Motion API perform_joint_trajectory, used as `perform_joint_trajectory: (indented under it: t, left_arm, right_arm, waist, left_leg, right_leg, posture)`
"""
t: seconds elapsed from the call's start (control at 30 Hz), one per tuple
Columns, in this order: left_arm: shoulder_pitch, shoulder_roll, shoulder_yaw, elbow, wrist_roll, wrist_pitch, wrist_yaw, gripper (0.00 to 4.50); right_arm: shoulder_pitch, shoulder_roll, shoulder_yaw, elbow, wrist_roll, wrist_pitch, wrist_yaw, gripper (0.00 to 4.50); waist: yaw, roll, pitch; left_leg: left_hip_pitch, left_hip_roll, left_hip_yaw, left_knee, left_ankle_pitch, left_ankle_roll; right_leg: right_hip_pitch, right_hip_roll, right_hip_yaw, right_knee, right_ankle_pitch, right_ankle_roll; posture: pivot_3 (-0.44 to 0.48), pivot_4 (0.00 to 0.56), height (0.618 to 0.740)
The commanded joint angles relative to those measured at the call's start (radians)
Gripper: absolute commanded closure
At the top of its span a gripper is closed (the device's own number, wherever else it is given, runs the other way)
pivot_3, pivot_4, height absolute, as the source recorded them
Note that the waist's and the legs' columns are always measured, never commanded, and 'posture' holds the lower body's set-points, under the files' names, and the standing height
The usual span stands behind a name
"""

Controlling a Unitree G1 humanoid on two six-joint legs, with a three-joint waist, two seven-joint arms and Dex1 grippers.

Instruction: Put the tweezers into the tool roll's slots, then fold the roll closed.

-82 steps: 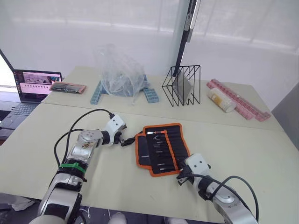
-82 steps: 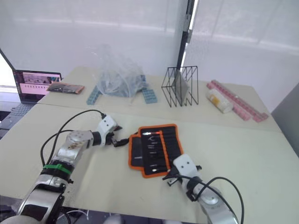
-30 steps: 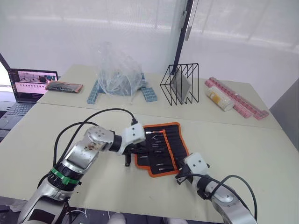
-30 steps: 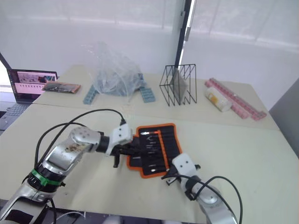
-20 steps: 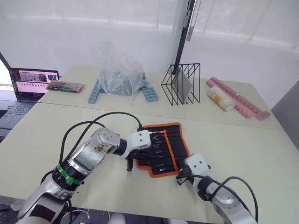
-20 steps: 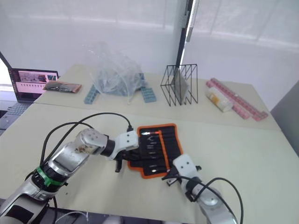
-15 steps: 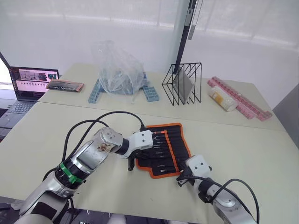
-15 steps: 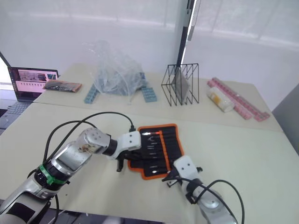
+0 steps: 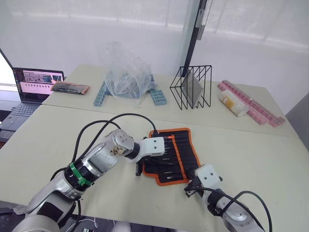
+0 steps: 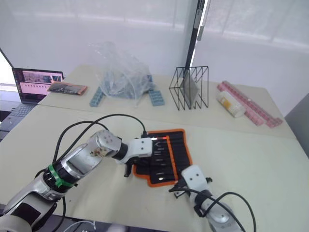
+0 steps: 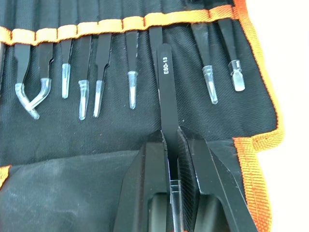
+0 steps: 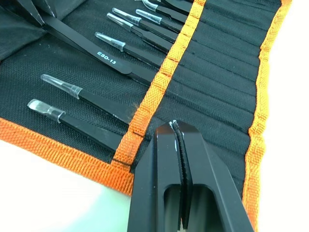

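Since a few seconds back the left gripper (image 11: pixel 170 159) has swung in from beside the tool roll (image 9: pixel 179 157) to reach over its near-left edge, and it carries a tweezer. The right gripper (image 12: pixel 177 140) has stayed put at the roll's nearest corner.

Nearest the robot, that right gripper has its two fingers pressed together with nothing between them, resting on the black fabric just inside the orange edging (image 12: pixel 145 111) and pinning the fabric flat.

A little further in, the left gripper is clamped on the tweezer marked ESD-13 (image 11: pixel 165 96), holding it near its capped tip. The blunt end lies at the orange slot band (image 11: pixel 120 23), right at an open slot between seated neighbours, though it is hard to tell whether it has entered yet. The other tweezers (image 11: pixel 101 63) sit in their slots along the same band, clear caps pointing towards the gripper.

Beyond the roll stand a black wire rack (image 9: pixel 191 87), a crumpled clear plastic bag (image 9: pixel 126 72), a pink strip (image 9: pixel 251 102) and, far left, a laptop (image 9: pixel 34 84).

The risks look plain. A slightly skewed push could catch the blunt end on the band's stitching and bunch the fabric instead of sliding in. Pushed hard, the roll could creep away from the right gripper's hold. Gripped so close to the tip, the tweezer could also pivot or slip.
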Motion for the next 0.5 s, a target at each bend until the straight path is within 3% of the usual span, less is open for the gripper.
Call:
perform_joint_trajectory:
  t: [0.03, 0.27, 0.5]
  left_arm:
    - [-0.022, 0.014, -0.005, -0.049, 0.003, 0.007, -0.025, 4.46]
    - [-0.025, -0.001, -0.031, -0.029, 0.019, 0.012, -0.021, 4.46]
    - [-0.062, -0.086, -0.058, 0.058, 0.061, 0.006, 0.023, 4.46]
  right_arm:
    - [0.090, -0.024, 0.036, 0.129, -0.017, 0.089, 0.016, 4.50]
    - [0.101, -0.020, 0.037, 0.122, -0.013, 0.091, 0.011, 4.50]
    - [0.101, -0.018, 0.041, 0.122, -0.014, 0.099, 0.009, 4.50]
  waist:
    - [0.000, 0.000, 0.000]
    - [0.000, 0.000, 0.000]
    - [0.000, 0.000, 0.000]
  left_leg:
    - [0.000, 0.000, 0.000, 0.000, 0.000, 0.000]
    - [0.000, 0.000, 0.000, 0.000, 0.000, 0.000]
    - [0.001, 0.000, 0.000, 0.001, 0.000, 0.000]
  right_leg:
    - [0.000, 0.000, 0.000, 0.000, 0.000, 0.000]
    - [0.000, 0.000, 0.000, 0.000, 0.000, 0.000]
    - [0.002, 0.000, 0.000, 0.001, 0.000, 0.000]
  posture:
    - [0.000, 0.150, 0.720]
    - [0.000, 0.150, 0.720]
    - [0.000, 0.150, 0.720]
